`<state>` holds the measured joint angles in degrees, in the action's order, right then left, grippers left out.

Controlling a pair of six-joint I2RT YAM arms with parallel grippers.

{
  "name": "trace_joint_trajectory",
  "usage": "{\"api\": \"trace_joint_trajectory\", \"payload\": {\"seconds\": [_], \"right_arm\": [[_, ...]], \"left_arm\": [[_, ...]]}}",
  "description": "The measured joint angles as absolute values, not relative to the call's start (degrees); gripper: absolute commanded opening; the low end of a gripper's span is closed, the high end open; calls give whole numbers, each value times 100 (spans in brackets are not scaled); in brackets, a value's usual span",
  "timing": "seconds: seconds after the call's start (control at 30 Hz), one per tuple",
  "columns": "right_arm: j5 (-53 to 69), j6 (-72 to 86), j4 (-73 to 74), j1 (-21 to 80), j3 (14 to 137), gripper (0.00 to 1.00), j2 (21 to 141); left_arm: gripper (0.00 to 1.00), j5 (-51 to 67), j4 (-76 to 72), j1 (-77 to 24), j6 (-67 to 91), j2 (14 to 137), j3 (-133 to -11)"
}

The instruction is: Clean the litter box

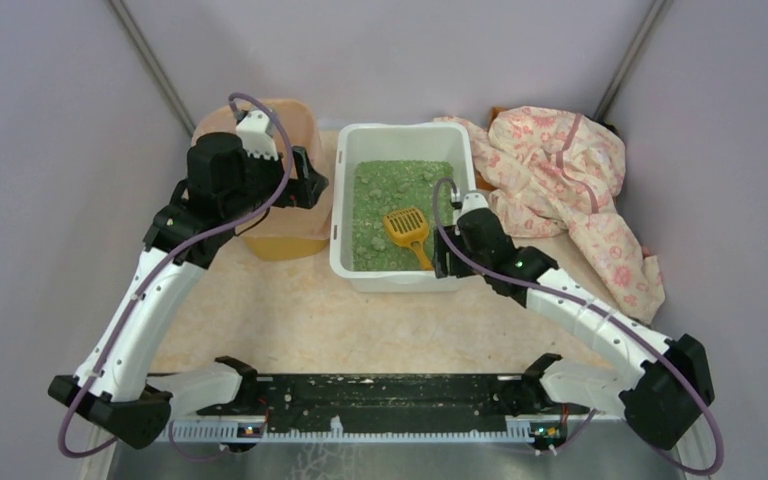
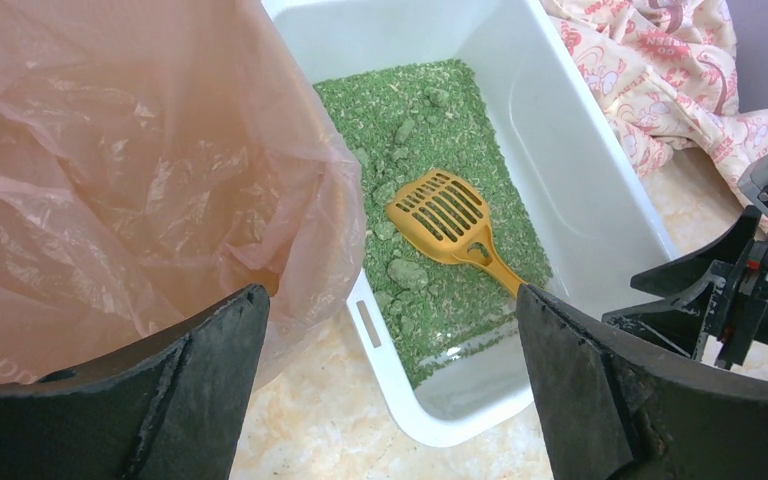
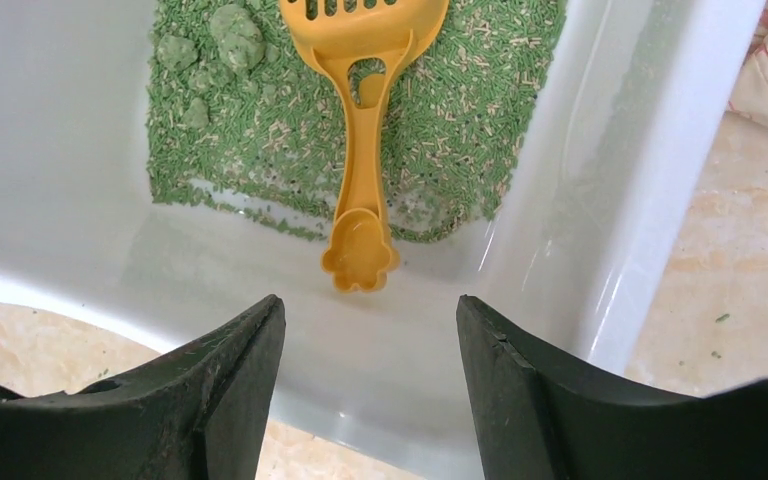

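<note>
The right end effector [image 3: 370, 302] hovers just outside the near right corner of the litter box [image 1: 405, 143], its two black fingers [image 3: 245, 360] spread apart with nothing between them, pointing in over the box's near wall. The white litter box stands on the pale marbled worktop [image 1: 290, 320], long side running away from the arms. Just inside its near wall a strip of bare white floor shows, and on that strip rests the paw-shaped end of the handle of an orange-yellow slotted scoop [image 1: 410, 228]. The scoop lies inside the box toward its right side, handle aimed at the near right corner, slotted head flat on the green pellet litter [image 1: 390, 185] around the middle of the box. Several green clumps [image 3: 230, 30] sit in the litter to the left of the scoop's head. A few stray green granules [image 3: 720, 318] lie on the worktop just right of the box. Touching or almost touching the box's left wall stands a round bin [image 1: 285, 242] lined with a peach plastic bag [image 2: 110, 150]. The left end effector [image 2: 390, 290] hangs above that bin, beside the box's left rim, released, jaws wide and holding nothing. Against the box's far right corner lies a crumpled pink floral cloth [image 1: 560, 170], spreading away to the right.
</note>
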<state>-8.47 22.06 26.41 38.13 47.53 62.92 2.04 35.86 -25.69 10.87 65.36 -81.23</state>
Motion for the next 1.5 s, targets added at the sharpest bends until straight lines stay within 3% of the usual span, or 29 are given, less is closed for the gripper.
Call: {"api": "trace_joint_trajectory", "payload": {"seconds": [0.67,0.8,1.13,1.5], "right_arm": [[-615,2539,2515,3900,4174,65,5212],[-718,2512,2744,3920,4523,65,5695],[-1031,2318,2604,3931,5627,64,8346],[-1264,2674,2368,4665,4565,66,7511]], "left_arm": [[99,202,3411,-2569,1151,6171,-7885],[99,237,3334,-2569,1197,6228,-7828],[99,301,3179,-2569,1214,6287,-7826],[99,163,3205,-2569,1173,5986,-7804]]}}
